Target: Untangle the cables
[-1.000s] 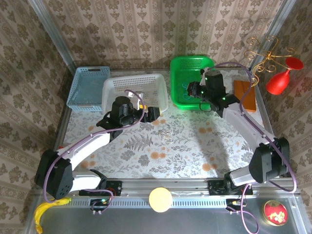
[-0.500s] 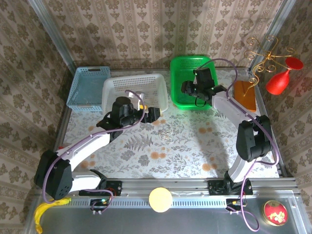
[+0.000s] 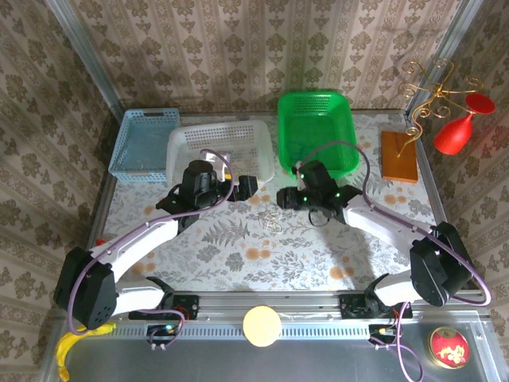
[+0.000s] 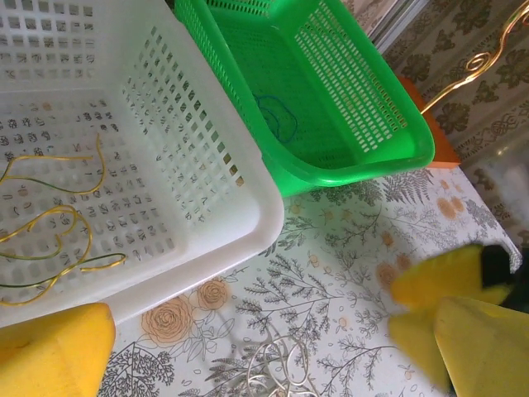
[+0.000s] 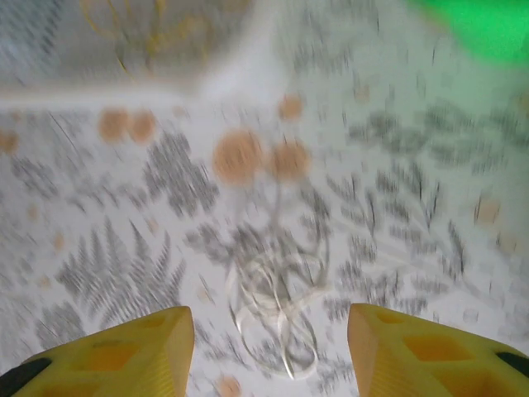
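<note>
Centre the right gripper (image 3: 283, 196), jaws parted, over one loop of the cables (image 3: 272, 221). The left gripper (image 3: 250, 184), jaws wide, stands at their 11 o'clock.

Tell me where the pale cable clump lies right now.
In the top view the pale cable clump lies mid-table, just in front of the near right corner of the white basket, below the gap between the left hand and right hand.
</note>
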